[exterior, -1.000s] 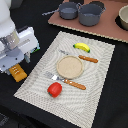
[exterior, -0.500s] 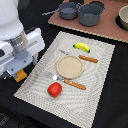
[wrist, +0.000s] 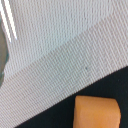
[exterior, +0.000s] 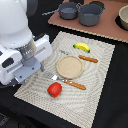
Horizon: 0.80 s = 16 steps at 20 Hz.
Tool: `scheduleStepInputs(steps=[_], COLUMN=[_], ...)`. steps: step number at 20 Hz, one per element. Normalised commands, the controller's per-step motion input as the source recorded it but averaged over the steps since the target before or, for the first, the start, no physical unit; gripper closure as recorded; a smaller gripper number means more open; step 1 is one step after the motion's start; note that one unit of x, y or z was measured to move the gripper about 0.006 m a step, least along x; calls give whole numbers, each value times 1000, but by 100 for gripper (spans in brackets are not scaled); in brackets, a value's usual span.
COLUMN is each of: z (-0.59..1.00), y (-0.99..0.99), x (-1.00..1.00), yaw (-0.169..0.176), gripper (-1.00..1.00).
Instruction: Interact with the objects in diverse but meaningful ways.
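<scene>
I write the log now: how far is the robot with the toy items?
Nothing looks done: banana and tomato lie untouched on the placemat. In hand: the arm hangs at the mat's edge near an orange item; its gripper is in view. Every interaction is left.

A black tabletop (exterior: 107,95) fills the scene. On it lie a pale woven placemat (exterior: 95,75) and a brown board (exterior: 107,31) farther back.
</scene>
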Motion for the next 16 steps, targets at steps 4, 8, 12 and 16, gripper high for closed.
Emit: scheduleStepInputs(steps=[4, 8, 12, 16], z=[724, 623, 414, 256], y=[-173, -137, -108, -57], x=[814, 707, 567, 299], yaw=[0, 23, 71, 176], gripper=[-100, -100, -100, -100])
